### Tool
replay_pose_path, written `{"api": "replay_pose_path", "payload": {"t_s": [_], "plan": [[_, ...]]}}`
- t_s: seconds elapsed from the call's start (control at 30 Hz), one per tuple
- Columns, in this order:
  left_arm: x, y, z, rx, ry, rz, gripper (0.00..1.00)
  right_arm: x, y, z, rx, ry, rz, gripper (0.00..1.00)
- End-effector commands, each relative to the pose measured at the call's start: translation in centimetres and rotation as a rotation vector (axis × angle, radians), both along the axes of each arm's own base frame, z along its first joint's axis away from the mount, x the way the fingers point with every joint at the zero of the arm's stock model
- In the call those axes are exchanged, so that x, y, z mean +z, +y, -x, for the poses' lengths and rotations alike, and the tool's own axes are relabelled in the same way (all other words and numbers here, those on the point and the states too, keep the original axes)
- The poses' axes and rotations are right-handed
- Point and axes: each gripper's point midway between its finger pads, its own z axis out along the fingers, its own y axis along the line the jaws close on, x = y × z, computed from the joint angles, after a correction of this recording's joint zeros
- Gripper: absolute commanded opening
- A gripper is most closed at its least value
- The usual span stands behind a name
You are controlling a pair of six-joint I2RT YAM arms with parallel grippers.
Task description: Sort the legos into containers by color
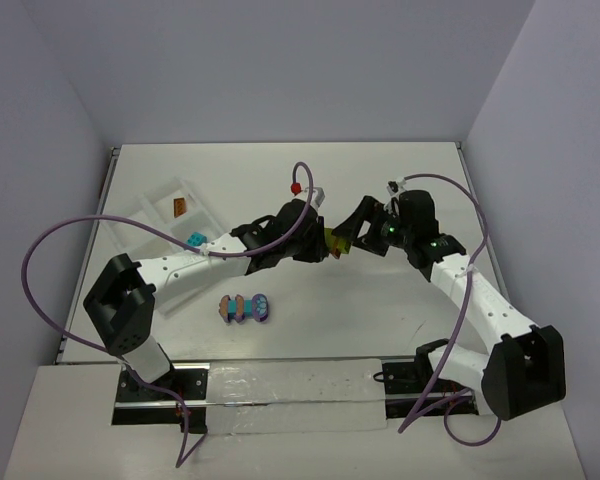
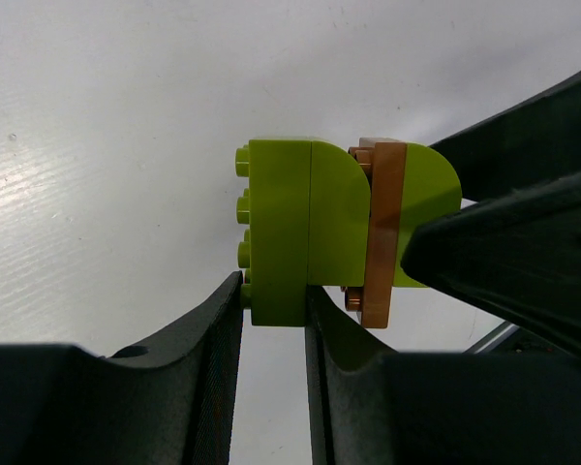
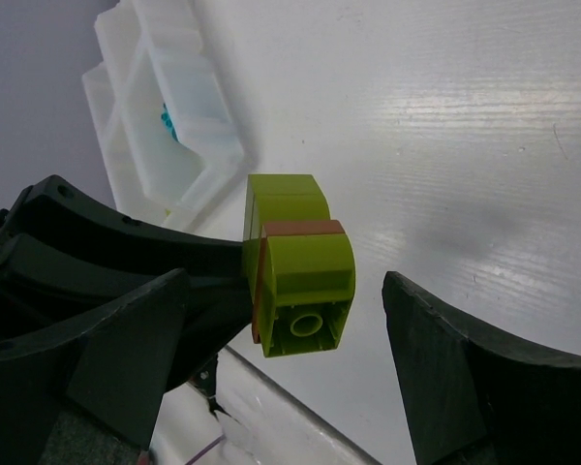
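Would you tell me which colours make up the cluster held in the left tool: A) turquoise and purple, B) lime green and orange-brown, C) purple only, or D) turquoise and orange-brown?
B: the cluster clamped in the left tool is lime green with one thin orange-brown layer sandwiched in it, and no other colour shows.

The lego cluster [image 2: 310, 232] is lime green — one orange-brown layer.
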Motion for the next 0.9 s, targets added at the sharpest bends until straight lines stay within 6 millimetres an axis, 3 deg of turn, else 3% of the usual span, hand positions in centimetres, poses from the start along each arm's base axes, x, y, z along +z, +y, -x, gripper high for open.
{"api": "replay_pose_path", "payload": {"t_s": [0.0,0.2,0.43,0.7,0.87], "plan": [[3.2,-1.1,-0.3,-0.019,-0.055,0.089,0.0,2.2,1.0,-1.4,0.037,-0.085,-0.051,0.83],[3.2,-0.8,-0.2,-0.019,-0.059,0.082,0.0,1.8,1.5,-1.2,0.065,-0.084,-0.081,0.64],[3.6,-1.0,-0.1,-0.023,-0.059,0.092,0.0,0.9,2.1,-0.9,0.089,-0.056,-0.115,0.64],[4.7,-0.8,-0.3,-0.015,-0.079,0.106,0.0,-0.4,2.3,-1.0,0.098,-0.024,-0.116,0.7],[4.6,-0.7,-0.2,-0.016,-0.078,0.102,0.0,-1.0,2.4,-0.8,0.096,-0.015,-0.127,0.63]]}}
